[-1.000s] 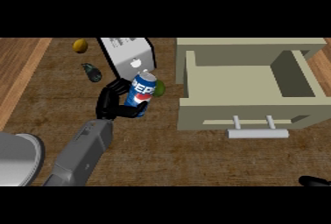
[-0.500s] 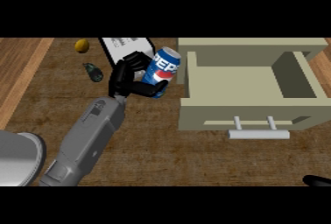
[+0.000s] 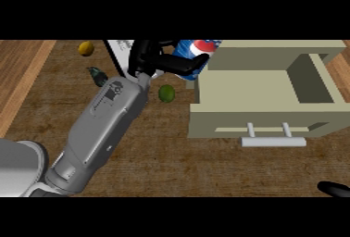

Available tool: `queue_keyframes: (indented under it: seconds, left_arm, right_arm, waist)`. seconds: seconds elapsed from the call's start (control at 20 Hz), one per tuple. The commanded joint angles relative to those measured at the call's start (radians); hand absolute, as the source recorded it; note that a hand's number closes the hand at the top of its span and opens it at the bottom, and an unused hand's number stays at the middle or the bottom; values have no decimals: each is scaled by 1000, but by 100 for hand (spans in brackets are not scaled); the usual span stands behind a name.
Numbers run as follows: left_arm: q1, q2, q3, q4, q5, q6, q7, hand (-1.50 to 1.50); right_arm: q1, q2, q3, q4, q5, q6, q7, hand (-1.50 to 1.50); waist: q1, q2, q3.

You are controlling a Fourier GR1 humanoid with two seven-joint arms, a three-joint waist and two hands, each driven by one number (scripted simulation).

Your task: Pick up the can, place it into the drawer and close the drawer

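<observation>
Left hand: fingers curled round the can, far side of counter.
Can: blue, tilted, held up just beside the drawer's left wall.
Drawer: pulled open, handle facing near edge.
Right hand: only a tip at lower right; cannot tell fingers.
Lime: on counter beside forearm.

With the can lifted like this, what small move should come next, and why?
Probably carry it a little further right and then lower it. The left hand has its fingers curled round the blue, red and white soda can, which sits at the left wall of the open beige drawer, not yet over its hollow. The right hand rests at the lower right edge.
</observation>
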Motion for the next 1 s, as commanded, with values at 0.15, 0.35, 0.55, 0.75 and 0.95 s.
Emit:
queue_keyframes:
  seconds: [0.15, 0.35, 0.55, 0.75, 0.95]
  left_arm:
    - [-184, -20, 27, 50, -59, 39, 136, 150]
    - [-342, -64, 61, 172, -74, 76, 162, 150]
    - [-417, -68, 93, 282, -70, 41, 135, 150]
    - [-472, -71, 12, 316, -20, 96, 162, 150]
    - [-558, -71, 10, 449, 25, 98, 142, 150]
  right_arm:
    - [-35, -18, -30, 37, -35, 7, -10, -150]
    - [-20, -14, -26, 74, -24, 27, -58, -150]
    - [-58, -13, 13, -32, 0, -21, 62, -150]
    - [-76, 9, 60, -18, 59, -42, 60, -150]
    - [-59, -11, 0, -6, -22, -8, 27, -150]
  waist:
    - [-10, 4, 0]
    - [-18, 7, 1]
    - [-23, 10, 0]
    - [-29, 10, 0]
    - [-61, 16, 2]
